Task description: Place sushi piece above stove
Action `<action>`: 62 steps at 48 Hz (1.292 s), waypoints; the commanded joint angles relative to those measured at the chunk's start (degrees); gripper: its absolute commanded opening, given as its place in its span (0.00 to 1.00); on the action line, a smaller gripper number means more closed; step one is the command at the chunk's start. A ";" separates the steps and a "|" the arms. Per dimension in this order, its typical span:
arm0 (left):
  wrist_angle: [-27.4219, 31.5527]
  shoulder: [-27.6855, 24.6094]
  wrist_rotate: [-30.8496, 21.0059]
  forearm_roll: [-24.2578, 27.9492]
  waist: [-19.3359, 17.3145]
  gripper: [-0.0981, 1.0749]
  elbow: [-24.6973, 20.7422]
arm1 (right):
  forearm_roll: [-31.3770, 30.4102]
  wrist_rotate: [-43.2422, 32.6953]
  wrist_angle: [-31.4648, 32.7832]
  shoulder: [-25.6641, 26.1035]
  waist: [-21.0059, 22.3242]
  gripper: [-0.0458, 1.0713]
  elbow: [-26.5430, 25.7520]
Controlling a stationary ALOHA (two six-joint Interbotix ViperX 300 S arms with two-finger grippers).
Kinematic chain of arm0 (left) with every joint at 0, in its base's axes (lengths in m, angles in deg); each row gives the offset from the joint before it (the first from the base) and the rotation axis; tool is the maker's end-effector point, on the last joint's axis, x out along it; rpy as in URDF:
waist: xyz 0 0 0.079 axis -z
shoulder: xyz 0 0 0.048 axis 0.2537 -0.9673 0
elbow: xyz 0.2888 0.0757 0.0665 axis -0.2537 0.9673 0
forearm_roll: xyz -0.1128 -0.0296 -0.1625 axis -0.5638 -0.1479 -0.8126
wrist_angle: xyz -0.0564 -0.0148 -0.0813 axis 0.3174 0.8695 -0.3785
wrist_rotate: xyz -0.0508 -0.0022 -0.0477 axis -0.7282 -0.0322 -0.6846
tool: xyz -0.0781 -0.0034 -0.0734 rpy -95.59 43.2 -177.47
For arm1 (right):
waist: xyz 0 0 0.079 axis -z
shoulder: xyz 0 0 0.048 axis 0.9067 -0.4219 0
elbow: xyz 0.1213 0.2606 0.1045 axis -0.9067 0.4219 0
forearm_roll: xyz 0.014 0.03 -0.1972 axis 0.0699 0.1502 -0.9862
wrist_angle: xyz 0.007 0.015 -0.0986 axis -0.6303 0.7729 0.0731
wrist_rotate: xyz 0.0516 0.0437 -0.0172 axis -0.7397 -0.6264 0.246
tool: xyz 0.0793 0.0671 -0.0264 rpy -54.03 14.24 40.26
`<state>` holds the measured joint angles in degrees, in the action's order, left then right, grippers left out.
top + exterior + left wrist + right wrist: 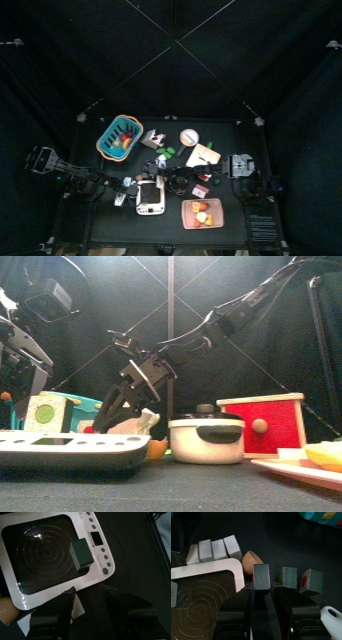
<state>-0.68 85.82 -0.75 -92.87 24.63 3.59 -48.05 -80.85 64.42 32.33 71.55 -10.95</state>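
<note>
A sushi piece (261, 574) with a dark wrap stands on the table in a row with two similar pieces (289, 577), beside the stove's corner (228, 567). My right gripper (262, 587) reaches across from the right (167, 172) and its jaws press both sides of this piece. The stove (53, 557) is white with a black ringed cooktop (150, 196). A dark block (83, 553) stands at the cooktop's edge by the control panel. My left gripper (88, 590) hovers open and empty over the stove's corner.
A teal basket (118, 137) stands at the back left. A pink plate (203, 213) with food is at the front right. A white pot (207, 441) and a red box (274, 426) stand mid-table. White blocks (214, 549) and an orange egg-shaped thing (251, 559) lie near the stove.
</note>
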 commanded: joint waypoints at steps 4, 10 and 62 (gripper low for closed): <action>-0.26 0.18 0.09 0.09 -0.35 0.78 -0.79 | 0.00 0.09 0.18 0.70 0.70 0.62 -1.85; -0.26 0.18 0.09 0.09 -0.44 0.78 -0.70 | 0.00 0.09 0.53 0.00 0.97 0.62 -2.11; -0.26 0.18 0.09 1.32 -0.97 0.78 -0.53 | 0.79 0.00 0.70 -1.49 2.55 0.74 -3.16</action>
<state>-0.68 85.91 -0.75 -91.64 23.75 3.85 -47.44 -80.85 65.30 29.43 74.01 -12.71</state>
